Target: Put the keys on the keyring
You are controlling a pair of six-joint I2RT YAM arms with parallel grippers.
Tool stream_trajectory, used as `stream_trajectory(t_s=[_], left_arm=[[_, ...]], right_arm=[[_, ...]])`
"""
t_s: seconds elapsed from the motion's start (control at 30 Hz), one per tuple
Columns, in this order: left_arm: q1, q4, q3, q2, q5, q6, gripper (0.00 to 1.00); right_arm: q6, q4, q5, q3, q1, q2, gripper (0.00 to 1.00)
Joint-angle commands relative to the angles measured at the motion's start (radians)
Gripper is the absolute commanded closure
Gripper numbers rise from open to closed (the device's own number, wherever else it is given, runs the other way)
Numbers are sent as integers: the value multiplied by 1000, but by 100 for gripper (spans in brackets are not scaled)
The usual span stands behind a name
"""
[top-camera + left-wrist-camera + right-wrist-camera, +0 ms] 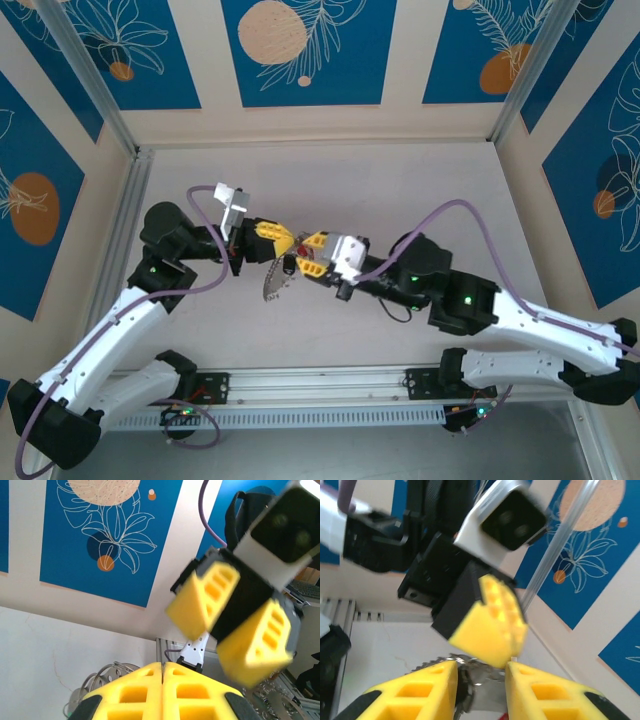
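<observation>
Left jaws pinched shut on keyring (dangling beneath); right jaws parted, nothing gripped.

Pale grey desk under blue floral wall panels

The matt, smooth desk top is framed by a silver aluminium rail along its left side and a wider slotted aluminium rail across the near edge. Two black arm bases sit on that near rail, one left, one right.

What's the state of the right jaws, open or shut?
Open. The right gripper has its jaws apart in its wrist view, a gap between the yellow fingers, the keyring showing through.
</observation>
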Motion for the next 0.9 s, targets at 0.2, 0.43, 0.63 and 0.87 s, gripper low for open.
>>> stream_trajectory(t_s=[0.2,0.43,0.63,0.87], left_arm=[[-7,249,-44,-13,31,-65,100],[-7,549,-71,41,19,-224,100],[-7,604,-79,54,4,-243,100],[-10,602,-75,53,12,-243,100]], right_arm=[[274,-50,-267,23,-170,-30,65],[308,-57,-386,74,-182,51,68],[334,-8,-439,65,-207,68,70],[381,54,-482,56,-260,70,71]])
